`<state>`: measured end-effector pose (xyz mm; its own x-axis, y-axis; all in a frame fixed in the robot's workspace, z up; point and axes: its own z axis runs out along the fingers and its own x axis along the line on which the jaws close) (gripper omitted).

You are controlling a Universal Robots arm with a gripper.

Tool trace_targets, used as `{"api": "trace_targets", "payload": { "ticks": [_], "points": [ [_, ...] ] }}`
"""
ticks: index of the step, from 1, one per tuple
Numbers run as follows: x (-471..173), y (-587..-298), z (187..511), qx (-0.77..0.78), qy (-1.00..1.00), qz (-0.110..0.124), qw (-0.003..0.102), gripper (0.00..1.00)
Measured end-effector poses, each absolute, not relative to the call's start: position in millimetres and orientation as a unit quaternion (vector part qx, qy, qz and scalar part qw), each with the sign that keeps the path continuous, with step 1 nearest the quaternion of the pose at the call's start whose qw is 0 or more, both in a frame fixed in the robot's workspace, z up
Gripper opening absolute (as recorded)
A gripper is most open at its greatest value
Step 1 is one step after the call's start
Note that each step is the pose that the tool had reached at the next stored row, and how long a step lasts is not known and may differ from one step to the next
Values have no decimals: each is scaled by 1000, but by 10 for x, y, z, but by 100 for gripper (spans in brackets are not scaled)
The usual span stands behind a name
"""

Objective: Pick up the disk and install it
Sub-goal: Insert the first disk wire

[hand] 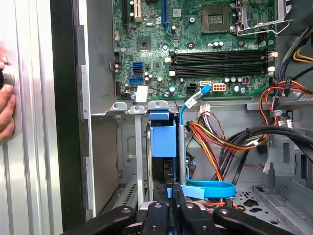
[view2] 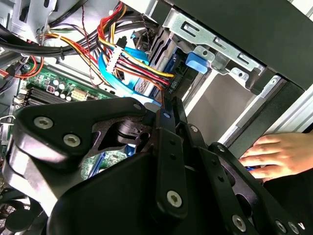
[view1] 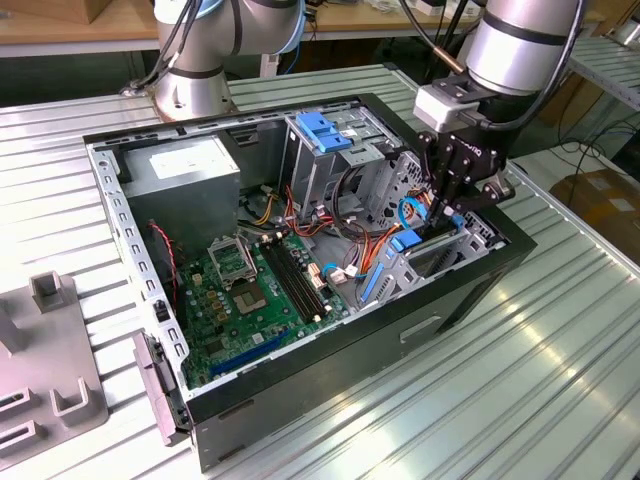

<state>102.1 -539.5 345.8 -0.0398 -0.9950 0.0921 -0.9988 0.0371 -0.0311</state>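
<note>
The ribbed metal tabletop [view1: 560, 380] carries an open computer case [view1: 330, 370], lying on its side with its black wall toward the exterior view's near edge. Inside it the green motherboard [view1: 250, 300] fills the floor toward the exterior view's left, and a grey power supply [view1: 185, 170] sits behind it. A tall metal cage [view1: 330, 150] with a wide blue tab stands at the back of the case. My arm [view1: 520, 40] comes down over the case's corner on the exterior view's right, and my claw [view1: 447, 215] reaches into the drive bay there. The disk [hand: 163, 142] stands on edge in that bay, its blue carrier frame facing the first wrist view, between grey metal bay walls. My claw is pressed together on the disk's near edge, the fingers [hand: 168, 196] close side by side. A thin blue cable [hand: 208, 188] loops just beside them, next to a bundle of coloured wires [hand: 220, 142]. A person's hand [view2: 276, 154] is over the tabletop, apart from the case's outer wall.
</note>
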Motion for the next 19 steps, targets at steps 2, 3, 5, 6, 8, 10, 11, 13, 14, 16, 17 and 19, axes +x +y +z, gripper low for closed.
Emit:
{"api": "trace_targets", "payload": {
  "ticks": [2,3,5,6,8,10,11,13,14,16,17,19],
  "points": [
    [1021,-5397,3440,693,-720,43,22,16],
    [1021,-5398,3438,693,-720,43,22,16],
    [1021,-5398,3436,693,-720,43,22,16],
    [1021,-5398,3435,693,-720,43,22,16],
    [1021,-5398,3434,693,-720,43,22,16],
    [1021,-5398,3433,693,-720,43,22,16],
    [1021,-5398,3433,693,-720,43,22,17],
    [1021,-5399,3435,693,-720,43,22,17],
    [1021,-5399,3438,693,-720,43,22,23],
    [1021,-5398,3470,693,-720,43,22,23],
    [1024,-5398,3483,693,-720,43,22,23],
    [1025,-5398,3523,693,-720,43,22,23]
  ]
}}
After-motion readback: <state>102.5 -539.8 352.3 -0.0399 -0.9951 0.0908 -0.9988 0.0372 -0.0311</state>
